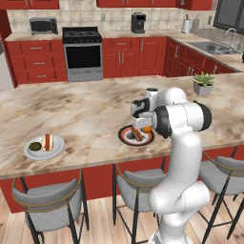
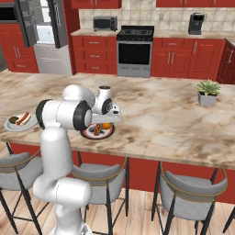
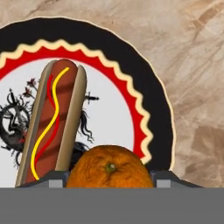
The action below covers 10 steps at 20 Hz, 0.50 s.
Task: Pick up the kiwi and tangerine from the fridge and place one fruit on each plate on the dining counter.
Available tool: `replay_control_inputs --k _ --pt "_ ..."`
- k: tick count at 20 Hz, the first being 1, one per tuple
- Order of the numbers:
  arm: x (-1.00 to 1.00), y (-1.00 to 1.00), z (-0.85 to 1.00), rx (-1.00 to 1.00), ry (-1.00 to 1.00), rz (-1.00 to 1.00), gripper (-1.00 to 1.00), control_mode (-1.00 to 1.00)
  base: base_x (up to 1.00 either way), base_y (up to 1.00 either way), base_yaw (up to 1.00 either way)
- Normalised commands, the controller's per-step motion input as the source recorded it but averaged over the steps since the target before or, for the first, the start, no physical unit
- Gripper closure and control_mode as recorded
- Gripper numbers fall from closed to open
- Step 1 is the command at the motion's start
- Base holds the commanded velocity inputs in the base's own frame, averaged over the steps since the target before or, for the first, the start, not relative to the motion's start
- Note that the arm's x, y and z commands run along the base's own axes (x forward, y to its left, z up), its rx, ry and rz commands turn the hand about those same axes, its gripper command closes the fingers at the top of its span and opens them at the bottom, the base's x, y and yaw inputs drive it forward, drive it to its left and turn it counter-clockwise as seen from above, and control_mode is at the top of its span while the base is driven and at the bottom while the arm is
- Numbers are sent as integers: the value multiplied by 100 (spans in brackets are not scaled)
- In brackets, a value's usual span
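My gripper (image 3: pixel 109 181) is shut on the tangerine (image 3: pixel 109 169), a bright orange ball between both fingertips (image 3: pixel 54 180). It hangs low over the dark plate (image 3: pixel 146 92) with the red wavy rim, next to the hot dog (image 3: pixel 54 122) lying there. In the left base view the gripper (image 1: pixel 143 127) holds the tangerine (image 1: pixel 147 128) above the dark plate (image 1: pixel 123 135) near the dining counter's (image 1: pixel 86 109) front edge. The kiwi (image 1: pixel 35 146) rests on the pale plate (image 1: pixel 57 150) at the left beside another hot dog (image 1: pixel 46 142). The fridge (image 2: pixel 43 23) stands open at the far left.
A potted plant (image 1: pixel 204 83) stands on the counter's right end. Grey-seated stools (image 1: pixel 47 195) line the near side under the overhang. Stove (image 1: pixel 82 52), microwave (image 1: pixel 43 25) and sink (image 1: pixel 212 46) are along the back and right walls.
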Motion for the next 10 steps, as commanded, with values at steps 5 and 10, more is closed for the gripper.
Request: replay_control_inputs --k 5,10 --pt "0 5 15 0 0 0 -100 -100 0 0 0" --pt "-1 19 72 -1 0 0 -100 -100 0 0 0"
